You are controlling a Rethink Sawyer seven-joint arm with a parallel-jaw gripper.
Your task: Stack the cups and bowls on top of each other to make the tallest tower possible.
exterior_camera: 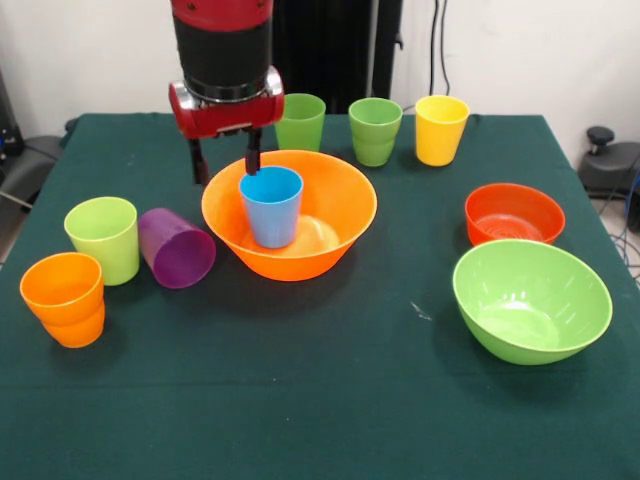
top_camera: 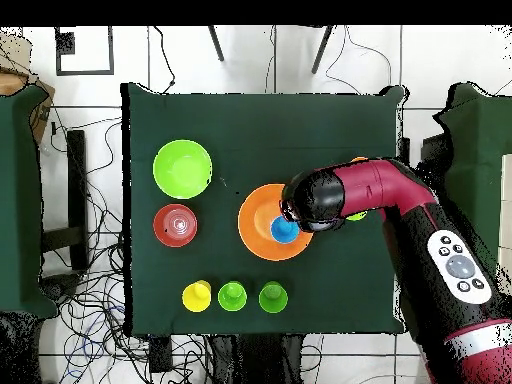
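Note:
A blue cup (exterior_camera: 271,205) stands upright inside the large orange bowl (exterior_camera: 335,205) at the table's middle; both also show in the overhead view, the cup (top_camera: 284,230) and the bowl (top_camera: 255,228). My gripper (exterior_camera: 227,158) is open, just behind and left of the blue cup, over the bowl's far left rim. One finger (exterior_camera: 253,155) is close to the cup's rim, the other (exterior_camera: 200,162) outside the bowl. A lime cup (exterior_camera: 103,238), a purple cup (exterior_camera: 176,248) on its side and an orange cup (exterior_camera: 64,298) sit at the left.
Two green cups (exterior_camera: 300,122) (exterior_camera: 375,130) and a yellow cup (exterior_camera: 441,128) stand in a row at the far edge. The red-orange bowl (exterior_camera: 514,213) and the lime-green bowl (exterior_camera: 531,298) sit at the right. In the overhead view my arm (top_camera: 400,200) covers the cups beside the orange bowl.

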